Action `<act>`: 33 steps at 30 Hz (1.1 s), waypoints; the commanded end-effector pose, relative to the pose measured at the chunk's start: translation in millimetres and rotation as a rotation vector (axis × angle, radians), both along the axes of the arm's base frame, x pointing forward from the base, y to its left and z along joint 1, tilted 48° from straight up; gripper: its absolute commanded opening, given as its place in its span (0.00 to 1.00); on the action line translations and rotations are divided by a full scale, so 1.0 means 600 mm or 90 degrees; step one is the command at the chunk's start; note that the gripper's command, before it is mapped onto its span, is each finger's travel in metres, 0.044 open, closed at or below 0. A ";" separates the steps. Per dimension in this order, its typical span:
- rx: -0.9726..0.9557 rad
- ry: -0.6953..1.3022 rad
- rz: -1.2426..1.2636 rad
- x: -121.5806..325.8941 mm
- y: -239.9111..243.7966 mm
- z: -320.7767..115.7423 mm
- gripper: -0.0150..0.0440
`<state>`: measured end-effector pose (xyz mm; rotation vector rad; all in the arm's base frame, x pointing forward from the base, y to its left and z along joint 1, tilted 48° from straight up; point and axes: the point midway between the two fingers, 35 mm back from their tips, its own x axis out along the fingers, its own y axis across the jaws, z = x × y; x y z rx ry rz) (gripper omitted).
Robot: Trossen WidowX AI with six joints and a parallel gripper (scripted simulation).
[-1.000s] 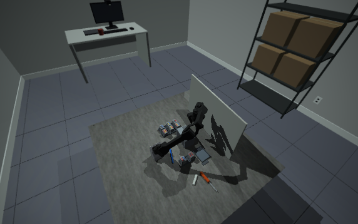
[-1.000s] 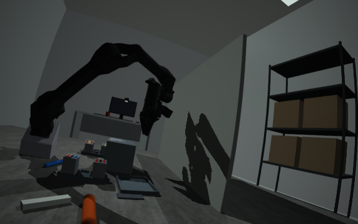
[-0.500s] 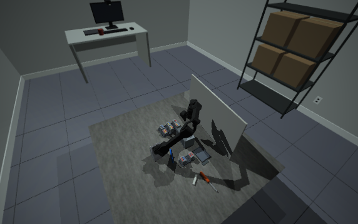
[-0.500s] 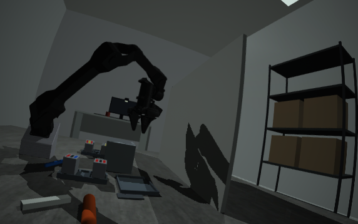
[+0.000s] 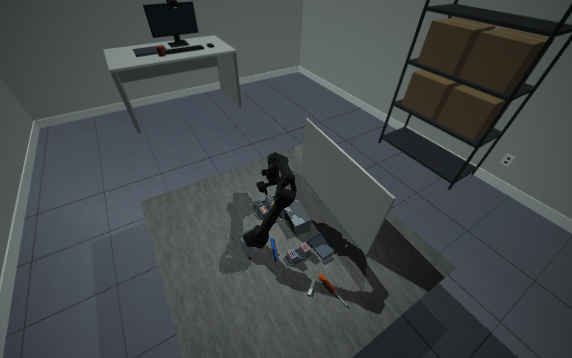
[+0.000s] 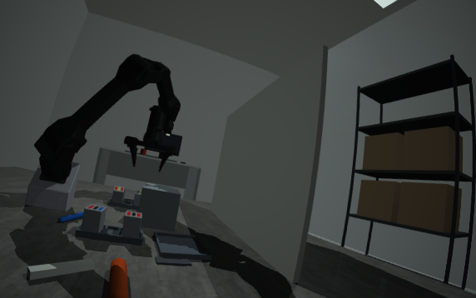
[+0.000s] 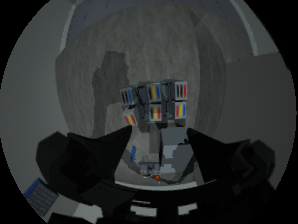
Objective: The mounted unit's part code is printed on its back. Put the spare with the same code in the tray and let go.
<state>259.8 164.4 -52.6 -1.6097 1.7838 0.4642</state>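
My gripper [image 6: 147, 168] [image 7: 160, 129] is open and empty, pointing down, high above the back spares. The large grey box [image 5: 298, 220] [image 6: 160, 208] [image 7: 175, 145], seemingly the mounted unit, stands beside them; its back code is hidden. Several small grey spares with coloured stripes stand in two rows in the wrist view. The near-right spare [image 7: 180, 110] shows red, yellow and blue; the far-right spare [image 7: 181, 91] shows black and red. Two more spares [image 6: 95, 218] [image 6: 133, 225] stand on a front rack. The dark tray [image 5: 321, 246] [image 6: 183, 255] is empty.
A tall pale panel [image 5: 345, 185] [image 6: 258, 179] stands behind the box and tray. A blue pen-like rod [image 5: 274, 249] [image 6: 71, 217] lies by the arm's base. An orange-handled screwdriver [image 5: 327, 283] [image 6: 119, 276] and a pale bar [image 5: 311, 288] [image 6: 42, 271] lie at the front.
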 end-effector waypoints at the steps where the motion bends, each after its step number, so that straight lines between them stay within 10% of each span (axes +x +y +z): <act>1: -0.001 0.044 0.036 -0.013 0.004 -0.012 1.00; 10: -0.001 0.044 0.036 -0.012 -0.042 -0.046 0.76; 33: -0.001 0.043 0.036 -0.007 -0.079 -0.072 0.76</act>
